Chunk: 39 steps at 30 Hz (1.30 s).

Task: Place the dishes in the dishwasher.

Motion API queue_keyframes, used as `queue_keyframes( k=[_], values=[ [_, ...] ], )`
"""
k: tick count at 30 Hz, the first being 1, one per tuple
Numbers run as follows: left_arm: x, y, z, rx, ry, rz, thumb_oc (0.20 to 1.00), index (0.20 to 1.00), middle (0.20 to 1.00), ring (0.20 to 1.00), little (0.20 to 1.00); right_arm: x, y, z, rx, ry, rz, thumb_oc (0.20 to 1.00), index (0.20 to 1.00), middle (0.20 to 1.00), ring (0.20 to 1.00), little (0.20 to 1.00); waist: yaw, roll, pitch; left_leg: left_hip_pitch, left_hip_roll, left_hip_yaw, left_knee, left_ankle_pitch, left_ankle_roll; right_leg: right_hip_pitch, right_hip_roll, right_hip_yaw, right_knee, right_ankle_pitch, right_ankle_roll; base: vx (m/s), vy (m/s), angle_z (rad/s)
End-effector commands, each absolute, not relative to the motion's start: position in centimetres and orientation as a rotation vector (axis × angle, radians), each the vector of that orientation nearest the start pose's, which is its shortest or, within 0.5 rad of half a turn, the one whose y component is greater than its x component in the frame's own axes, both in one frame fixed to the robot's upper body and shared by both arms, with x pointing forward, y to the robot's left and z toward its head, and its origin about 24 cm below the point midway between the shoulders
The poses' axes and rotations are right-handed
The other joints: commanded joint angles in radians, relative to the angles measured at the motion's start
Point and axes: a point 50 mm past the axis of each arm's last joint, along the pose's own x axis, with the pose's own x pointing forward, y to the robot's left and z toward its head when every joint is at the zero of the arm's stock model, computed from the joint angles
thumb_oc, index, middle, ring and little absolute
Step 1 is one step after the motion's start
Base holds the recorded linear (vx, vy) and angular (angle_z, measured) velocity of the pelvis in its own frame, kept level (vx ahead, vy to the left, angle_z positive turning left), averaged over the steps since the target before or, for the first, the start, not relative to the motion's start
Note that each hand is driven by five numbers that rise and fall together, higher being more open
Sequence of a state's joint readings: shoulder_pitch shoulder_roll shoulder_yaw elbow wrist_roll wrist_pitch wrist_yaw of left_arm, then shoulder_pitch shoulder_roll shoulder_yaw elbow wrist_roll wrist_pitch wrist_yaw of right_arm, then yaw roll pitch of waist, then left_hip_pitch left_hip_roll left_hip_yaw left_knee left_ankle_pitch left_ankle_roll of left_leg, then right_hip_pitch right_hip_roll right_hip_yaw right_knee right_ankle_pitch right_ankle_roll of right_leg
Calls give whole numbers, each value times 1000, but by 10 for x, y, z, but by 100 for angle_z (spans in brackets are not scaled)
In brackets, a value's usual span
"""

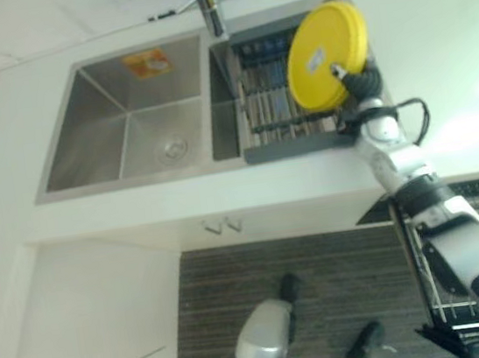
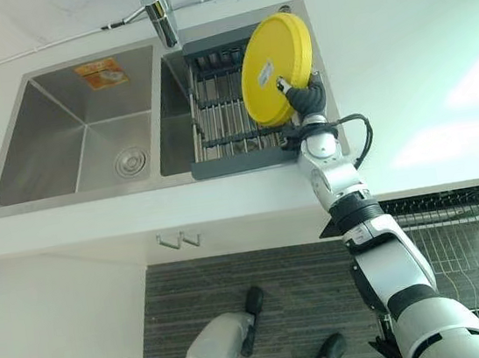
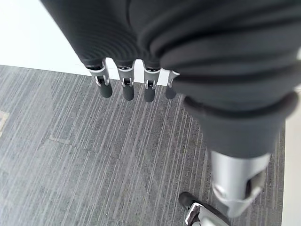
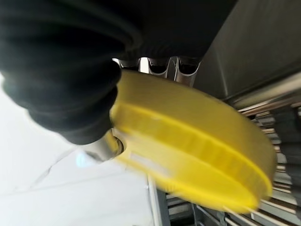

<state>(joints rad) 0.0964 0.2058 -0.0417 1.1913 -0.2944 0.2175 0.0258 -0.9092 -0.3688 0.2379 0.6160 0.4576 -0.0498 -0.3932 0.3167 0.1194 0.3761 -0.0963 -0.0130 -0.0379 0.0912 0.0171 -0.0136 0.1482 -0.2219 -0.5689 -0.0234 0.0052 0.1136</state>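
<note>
While the right hand (image 2: 299, 96) closes on a yellow plate (image 2: 276, 68) at its lower edge, the plate stands almost on its edge above the drying rack (image 2: 231, 114) that sits in the right part of the sink (image 2: 74, 130). In the right wrist view the fingers (image 4: 164, 66) go over one face of the plate and the thumb (image 4: 101, 148) presses on the other face, and the hand is still closing on the plate. The plate is tilted and not flat, probably because it stood upright between the bars of the rack, and a grip on the rim is the easy way to lift it from there. It is not possible to say from the pictures if the plate touches the rack at this moment or is already free of it.

At the right side, below the counter (image 2: 418, 58), a wire basket (image 2: 460, 243) is pulled out over the floor (image 2: 263, 291); it looks like the lower rack of the dishwasher, and it is open so that dishes can go in from above. The plate is well apart from it, so the carrying seems not yet done. Holding the plate upright may also help later, because it can slide straight down between the wires.

The left hand (image 3: 127, 82) hangs down beside the body over the grey floor, with straight relaxed fingers and nothing in it. It appears to wait, since one hand is enough for one plate. The left basin of the sink has no dishes in it, and the tap (image 2: 160, 13) stands behind, between the two basins.
</note>
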Motion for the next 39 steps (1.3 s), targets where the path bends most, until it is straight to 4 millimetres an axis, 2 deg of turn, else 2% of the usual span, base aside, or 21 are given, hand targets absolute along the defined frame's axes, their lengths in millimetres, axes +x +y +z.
queue_keyframes(
  k=[1,7,8,9,11,13,17,21,27,28,33,35,39],
  values=[
    [25,251,-167,65,1532,283,1000,1000,1000,1000,1000,396,-163,228,-22,-386,-197,200,200,200,200,200,46,-1,-37,-36,43,9,-54,23,-24,-40,-107,48,157,-87,43,-37,7,13],
    [31,251,-166,57,1512,279,1000,1000,1000,1000,1000,390,-154,244,103,-515,-90,200,200,200,200,200,52,-2,-29,-41,42,14,-54,26,-24,-42,-111,38,158,-83,43,-37,-22,2],
    [30,250,-166,54,1514,283,1000,1000,1000,1000,1000,386,-152,247,156,-564,-74,200,200,200,200,200,49,-10,-32,-26,45,14,-60,8,-31,-33,-106,48,159,-104,49,-46,-44,0],
    [31,249,-166,53,1514,284,1000,1000,1000,1000,1000,381,-149,252,228,-617,-39,200,200,200,200,200,46,-7,-35,-35,47,22,-59,25,-23,-41,-105,38,154,-81,44,-51,-56,-1],
    [33,248,-167,71,1512,287,1000,1000,1000,1000,1000,374,-143,257,319,-676,18,200,200,200,200,200,39,-11,-38,-29,52,30,-63,24,-22,-43,-100,43,151,-81,44,-101,-53,0],
    [34,251,-166,121,1505,288,1000,1000,1000,1000,1000,363,-131,263,411,-739,83,200,200,200,200,200,25,-18,-44,-15,61,45,-71,23,-23,-46,-91,50,144,-78,45,-73,-81,-6],
    [25,253,-166,105,1546,352,1000,1000,1000,1000,1000,331,-111,275,500,-868,233,200,200,200,200,200,-17,-44,-67,17,85,92,-81,11,-27,-53,-70,74,126,-74,50,-67,-102,-24],
    [15,254,-166,126,1578,397,1000,1000,1000,1000,1000,306,-110,274,556,-913,271,200,200,200,200,200,-63,-73,-97,57,114,139,-96,3,-33,-58,-53,97,120,-80,54,-42,-129,-48],
    [12,249,-168,120,1587,418,1000,1000,1000,1000,1000,281,-131,258,572,-912,219,200,200,200,200,200,-165,-110,-134,123,156,241,-63,-42,-34,-68,-23,157,148,-104,36,-3,-115,-73],
    [14,246,-169,102,1580,429,1000,1000,1000,1000,1000,274,-144,249,514,-922,163,200,200,200,200,200,-196,-118,-135,137,164,264,-45,-58,-32,-72,-19,177,158,-108,33,-11,-100,-74],
    [17,237,-170,72,1552,432,1000,1000,1000,1000,1000,255,-186,223,354,-924,21,200,200,200,200,200,-272,-136,-142,164,177,305,-19,-91,-30,-79,-9,222,159,-106,31,-34,-85,-51],
    [21,234,-170,74,1535,424,1000,1000,1000,1000,1000,240,-214,205,209,-904,-71,200,200,200,200,200,-320,-144,-145,179,181,334,-13,-105,-27,-85,-6,241,159,-102,33,-70,-116,-43],
    [25,234,-170,84,1520,414,1000,1000,1000,1000,1000,237,-236,188,51,-817,-155,200,200,200,200,200,-362,-148,-142,190,184,357,-6,-117,-28,-92,-5,258,159,-96,35,-40,-69,-44]
  ],
)
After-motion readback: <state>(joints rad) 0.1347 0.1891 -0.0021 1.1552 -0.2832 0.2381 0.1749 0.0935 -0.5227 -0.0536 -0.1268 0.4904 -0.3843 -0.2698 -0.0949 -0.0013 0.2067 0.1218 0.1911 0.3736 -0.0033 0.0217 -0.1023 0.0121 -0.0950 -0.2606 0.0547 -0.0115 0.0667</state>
